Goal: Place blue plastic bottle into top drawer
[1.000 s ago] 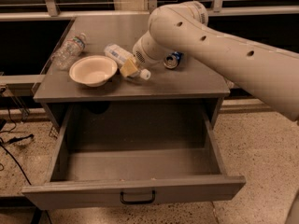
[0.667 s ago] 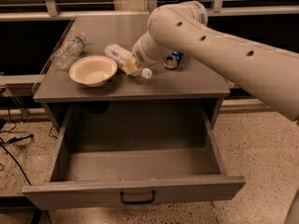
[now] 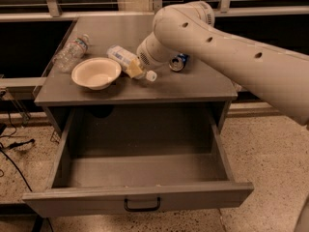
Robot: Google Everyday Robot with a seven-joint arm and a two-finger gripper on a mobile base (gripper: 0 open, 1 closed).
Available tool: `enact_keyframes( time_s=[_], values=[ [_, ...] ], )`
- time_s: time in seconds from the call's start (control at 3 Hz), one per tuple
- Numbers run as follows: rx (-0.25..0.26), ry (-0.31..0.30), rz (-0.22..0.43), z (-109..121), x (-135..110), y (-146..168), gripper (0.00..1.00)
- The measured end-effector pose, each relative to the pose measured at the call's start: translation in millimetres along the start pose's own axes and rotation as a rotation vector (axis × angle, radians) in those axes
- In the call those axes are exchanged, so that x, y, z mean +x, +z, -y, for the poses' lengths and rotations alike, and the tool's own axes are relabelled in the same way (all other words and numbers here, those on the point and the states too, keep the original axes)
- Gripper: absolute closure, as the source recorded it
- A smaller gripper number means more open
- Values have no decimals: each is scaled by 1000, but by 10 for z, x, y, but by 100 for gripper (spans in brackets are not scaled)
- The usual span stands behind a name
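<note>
The blue plastic bottle lies on its side on the grey cabinet top, with its white cap pointing to the front right. My gripper is down at the bottle's cap end, under my wrist, and hides part of the bottle. The bottle rests on the cabinet top. The top drawer is pulled wide open below, with nothing in it and its black handle at the front.
A white bowl stands left of the bottle. A clear water bottle lies at the left edge. A dark blue soda can lies just right of my wrist. My arm reaches in from the right.
</note>
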State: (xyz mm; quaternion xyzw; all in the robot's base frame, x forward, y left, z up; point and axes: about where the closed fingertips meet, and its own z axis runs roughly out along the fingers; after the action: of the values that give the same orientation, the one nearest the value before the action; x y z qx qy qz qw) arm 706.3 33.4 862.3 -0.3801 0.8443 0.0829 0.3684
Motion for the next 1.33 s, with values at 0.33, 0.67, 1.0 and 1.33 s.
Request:
enact_keyframes(
  time_s=[0.33,0.67,1.0,1.33],
  values=[
    [0,0,0,0,0,0,100],
    [8,-19,6,-14,-142,-118,100],
    [29,-53,25,-26,-384,-399,100],
    [22,-83,65,17,-524,-723,100]
  ],
)
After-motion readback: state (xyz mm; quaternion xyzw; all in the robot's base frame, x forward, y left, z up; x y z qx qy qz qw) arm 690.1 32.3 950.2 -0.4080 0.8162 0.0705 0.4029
